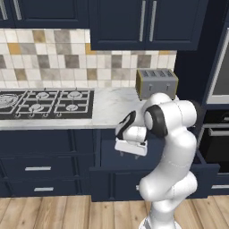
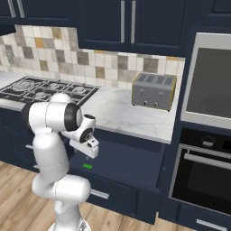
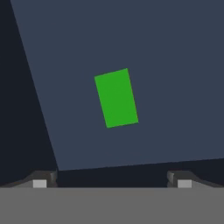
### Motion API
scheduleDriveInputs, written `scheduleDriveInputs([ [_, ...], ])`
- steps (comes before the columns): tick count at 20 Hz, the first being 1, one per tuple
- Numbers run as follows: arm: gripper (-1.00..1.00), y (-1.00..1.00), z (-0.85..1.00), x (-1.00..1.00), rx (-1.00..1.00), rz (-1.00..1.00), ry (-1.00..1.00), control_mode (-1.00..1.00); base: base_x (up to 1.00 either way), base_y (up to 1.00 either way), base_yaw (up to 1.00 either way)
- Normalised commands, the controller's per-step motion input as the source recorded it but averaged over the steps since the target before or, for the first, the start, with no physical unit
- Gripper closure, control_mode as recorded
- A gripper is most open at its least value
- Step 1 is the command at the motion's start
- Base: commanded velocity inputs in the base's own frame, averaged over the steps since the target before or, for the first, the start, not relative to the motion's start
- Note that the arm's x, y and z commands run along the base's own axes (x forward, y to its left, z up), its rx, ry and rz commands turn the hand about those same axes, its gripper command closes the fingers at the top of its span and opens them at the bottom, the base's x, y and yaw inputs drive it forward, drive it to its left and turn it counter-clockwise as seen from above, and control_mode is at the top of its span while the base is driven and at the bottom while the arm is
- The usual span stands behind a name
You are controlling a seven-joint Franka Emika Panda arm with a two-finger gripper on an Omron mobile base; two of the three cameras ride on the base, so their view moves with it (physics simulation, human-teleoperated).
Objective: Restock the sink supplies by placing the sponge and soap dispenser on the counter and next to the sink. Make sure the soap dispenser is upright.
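The sponge (image 3: 116, 98) lies flat, green side up, on the floor of an open drawer (image 3: 175, 87). In the right base view the sponge (image 2: 87, 166) shows as a small green patch just below my hand. My gripper (image 3: 112, 181) points down into the drawer from above the sponge, open, with nothing between its widely spread fingertips. It hangs in front of the counter (image 1: 112, 107) edge, as gripper (image 1: 130, 150) and gripper (image 2: 90, 152) in the base views. The soap dispenser and the sink are out of view.
A grey toaster (image 1: 156, 82) stands at the back of the counter. A black gas stovetop (image 1: 44, 103) lies to the left. A wall oven (image 2: 207, 135) stands to the right. The pulled-out drawer front (image 1: 120, 183) juts toward the robot's base.
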Motion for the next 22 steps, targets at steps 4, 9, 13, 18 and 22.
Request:
scheduleDriveInputs([
  [4, -1.00, 0.00, -0.21, 0.22, 0.00, 0.00, 0.01, -1.00, 0.00, 0.00, 0.00],
  [9, -1.00, 0.10, -0.25, 0.22, -0.05, 0.00, 0.03, -1.00, 0.00, 0.00, 0.00],
  [13, -1.00, 0.00, -0.23, 0.04, -0.07, 0.00, -0.08, -1.00, 0.00, 0.00, 0.00],
  [18, -1.00, 0.01, -0.27, 0.00, -0.15, 0.00, -0.10, -1.00, 0.00, 0.00, 0.00],
  [22, -1.00, 0.01, -0.42, 0.00, -0.10, 0.00, -0.02, -1.00, 0.00, 0.00, 0.00],
])
